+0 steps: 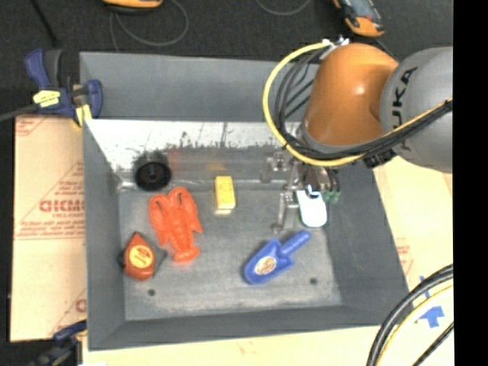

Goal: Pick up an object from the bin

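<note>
Blue plastic scoop (273, 258): front-right floor of grey metal bin (229, 288); long axis diagonal, handle pointing up-right.
Tool (299, 204): just above handle tip; apart or together, cannot tell.
Room: bare floor all round scoop; front wall near.

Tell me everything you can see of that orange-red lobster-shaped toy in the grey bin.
The orange-red lobster-shaped toy looks like moulded plastic, with two claws and a tail. It lies flat on the left half of the floor of the grey metal bin, claws toward the far wall. A round orange-and-black tape measure sits beside its tail; whether they touch is unclear.
</note>
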Motion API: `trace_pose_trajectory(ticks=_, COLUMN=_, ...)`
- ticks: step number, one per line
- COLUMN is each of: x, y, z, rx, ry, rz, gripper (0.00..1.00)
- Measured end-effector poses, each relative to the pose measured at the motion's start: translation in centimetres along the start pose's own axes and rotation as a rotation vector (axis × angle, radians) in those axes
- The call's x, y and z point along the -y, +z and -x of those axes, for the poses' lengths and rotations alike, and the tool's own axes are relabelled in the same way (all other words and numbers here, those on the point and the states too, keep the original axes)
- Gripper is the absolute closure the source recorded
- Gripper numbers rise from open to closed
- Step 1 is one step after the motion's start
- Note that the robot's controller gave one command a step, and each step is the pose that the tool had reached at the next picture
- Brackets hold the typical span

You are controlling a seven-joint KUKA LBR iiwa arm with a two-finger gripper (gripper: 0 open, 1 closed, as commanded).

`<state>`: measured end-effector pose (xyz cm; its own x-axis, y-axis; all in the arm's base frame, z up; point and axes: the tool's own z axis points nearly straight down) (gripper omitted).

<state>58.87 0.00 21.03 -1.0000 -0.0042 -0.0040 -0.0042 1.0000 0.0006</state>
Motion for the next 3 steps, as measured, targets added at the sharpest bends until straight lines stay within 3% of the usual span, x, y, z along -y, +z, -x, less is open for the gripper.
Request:
trace_pose_trajectory(ticks=1, x=-0.1, y=4.3, z=0.0, rx=0.006, ry=-0.056, rz=-0.002, gripper=0.0)
trace_pose_trajectory(ticks=2, x=0.0, y=10.6, z=-1.6, rx=0.002, ry=-0.195, rz=-0.001, gripper=0.0)
trace_pose_trajectory(ticks=3, x=-0.7, y=12.8, z=-0.2, rx=-0.002, ry=-0.2, rz=0.0, gripper=0.0)
